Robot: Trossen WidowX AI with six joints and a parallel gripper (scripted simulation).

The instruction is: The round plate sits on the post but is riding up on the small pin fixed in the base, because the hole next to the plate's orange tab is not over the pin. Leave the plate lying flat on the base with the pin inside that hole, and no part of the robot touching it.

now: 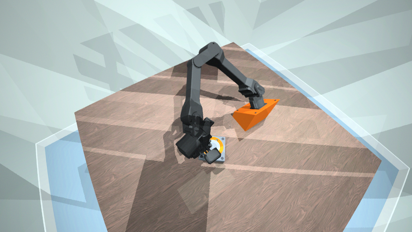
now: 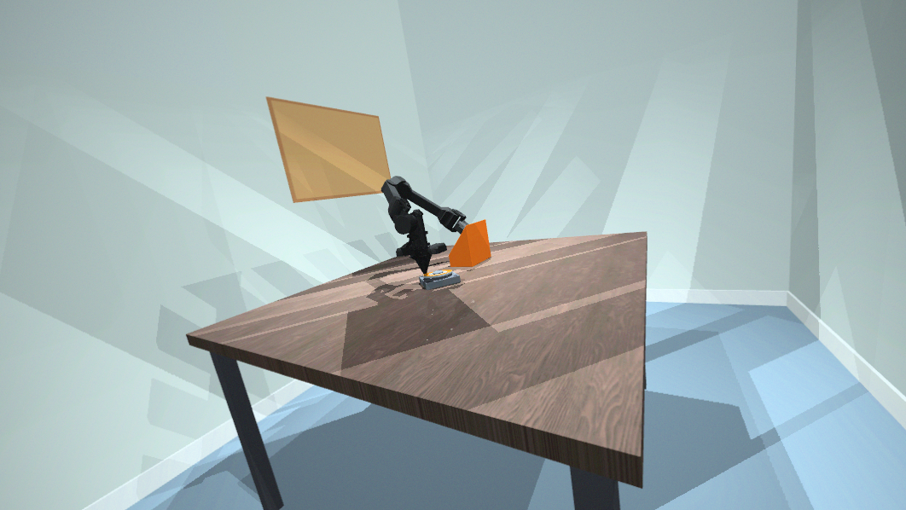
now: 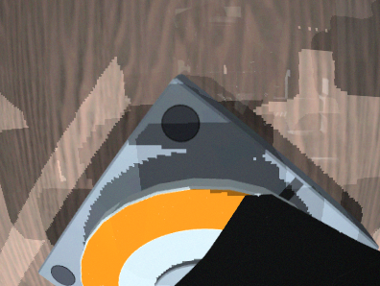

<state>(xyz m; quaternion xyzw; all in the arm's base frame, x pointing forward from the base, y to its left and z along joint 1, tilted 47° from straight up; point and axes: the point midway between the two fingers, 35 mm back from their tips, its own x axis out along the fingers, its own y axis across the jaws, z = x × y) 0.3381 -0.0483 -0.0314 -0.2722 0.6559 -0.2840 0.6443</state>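
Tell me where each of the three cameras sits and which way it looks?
Top: high above the table, looking down; the whole arm and its orange mount show.
Exterior: out in the room, above table height; the arm looks small and far.
Wrist: on the arm, looking down; the plate shows, with part of the shut pincer, dark.
All three share the plate on its grey base.

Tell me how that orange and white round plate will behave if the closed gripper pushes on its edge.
The plate looks rigid and flat, so it should not flex. Sitting on a central post, it will likely turn rather than slide off the grey base. The shut gripper holds nothing; its smooth tip might slip on the plate's surface.
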